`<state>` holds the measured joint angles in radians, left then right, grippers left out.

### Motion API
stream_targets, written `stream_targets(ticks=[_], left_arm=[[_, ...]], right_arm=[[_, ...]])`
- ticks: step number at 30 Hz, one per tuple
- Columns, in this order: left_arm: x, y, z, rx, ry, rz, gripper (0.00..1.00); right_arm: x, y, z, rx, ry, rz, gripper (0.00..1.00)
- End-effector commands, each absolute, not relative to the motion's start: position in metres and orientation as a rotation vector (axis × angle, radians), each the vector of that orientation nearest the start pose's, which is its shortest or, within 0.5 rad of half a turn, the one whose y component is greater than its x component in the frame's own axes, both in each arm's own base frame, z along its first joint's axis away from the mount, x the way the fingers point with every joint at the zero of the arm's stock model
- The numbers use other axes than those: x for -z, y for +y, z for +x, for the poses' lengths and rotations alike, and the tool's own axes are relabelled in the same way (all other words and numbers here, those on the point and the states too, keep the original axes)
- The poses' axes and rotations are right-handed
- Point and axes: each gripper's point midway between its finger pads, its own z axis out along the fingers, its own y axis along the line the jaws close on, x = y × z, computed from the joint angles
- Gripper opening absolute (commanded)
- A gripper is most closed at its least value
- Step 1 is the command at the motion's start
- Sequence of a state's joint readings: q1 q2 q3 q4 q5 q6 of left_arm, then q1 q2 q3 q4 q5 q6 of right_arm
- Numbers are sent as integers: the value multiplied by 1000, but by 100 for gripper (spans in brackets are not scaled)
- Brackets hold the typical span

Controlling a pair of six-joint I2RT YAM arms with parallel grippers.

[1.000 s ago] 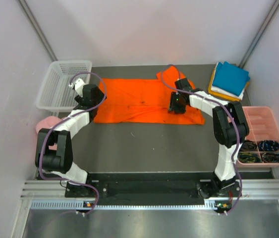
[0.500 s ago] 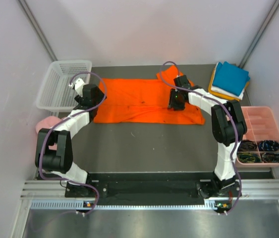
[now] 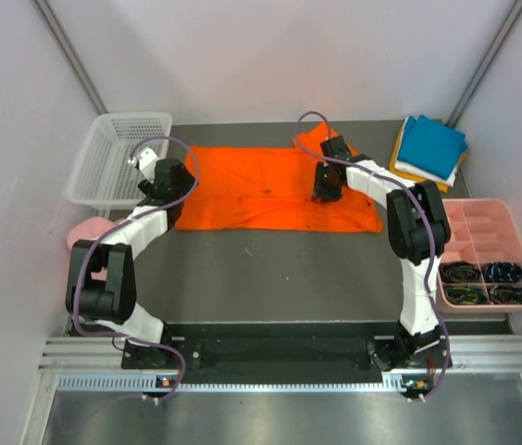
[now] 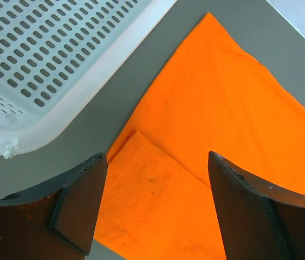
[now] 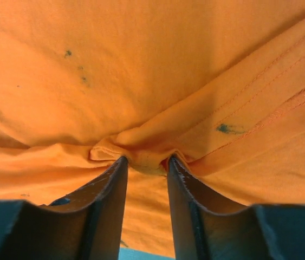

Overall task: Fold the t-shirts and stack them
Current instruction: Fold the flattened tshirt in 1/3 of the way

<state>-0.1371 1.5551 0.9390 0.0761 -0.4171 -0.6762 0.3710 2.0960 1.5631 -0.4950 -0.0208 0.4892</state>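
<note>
1. Orange fabric fills the middle of the table [image 3: 270, 269]: the orange t-shirt [image 3: 261, 190] lies spread flat, well apart from the folded stack [image 3: 430, 148] of teal blue, white and amber yellow shirts at the far right corner.
2. The right gripper [image 5: 147, 162] has its fingers drawn narrow near the shirt's right end, with a small ridge of orange cloth pinched between them.
3. The left gripper [image 4: 156, 162] hangs with fingers spread wide over the shirt's left end, just beside the white basket [image 4: 44, 65]. It holds nothing, and a doubled layer of cloth lies beneath it.
4. The step in hand looks like the right gripper alone tugging the cloth into place while the left waits. For a later fold, the left fingers should come down astride the edge and close on every layer before either arm lifts.
5. The right pinch appears thin. A deeper bite would likely stop the cloth from slipping free mid-carry.
6. Both arms should rise together and travel level, so that the fold line lands straight and the fabric does not drag toward the basket.
</note>
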Motion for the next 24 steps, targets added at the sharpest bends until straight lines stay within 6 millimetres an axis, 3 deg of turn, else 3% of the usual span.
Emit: stream_targets(ticks=[1,2,3,6,14,24], left_arm=[[-145,-10,451,55,1850,-776,79],[-145,-10,452,58,1849,-776,80],[-144,-10,452,60,1851,-775,80],[-140,-12,452,66,1861,-775,79],[-138,-13,453,69,1867,-774,80],[-136,-13,453,66,1876,-770,80]], right_arm=[[-48,207,462,-336,2591,117,27],[-47,206,461,-331,2595,114,22],[-47,206,461,-327,2596,111,11],[-48,205,461,-326,2592,111,0],[-63,208,469,-337,2558,98,0],[-83,220,501,-344,2521,55,1]])
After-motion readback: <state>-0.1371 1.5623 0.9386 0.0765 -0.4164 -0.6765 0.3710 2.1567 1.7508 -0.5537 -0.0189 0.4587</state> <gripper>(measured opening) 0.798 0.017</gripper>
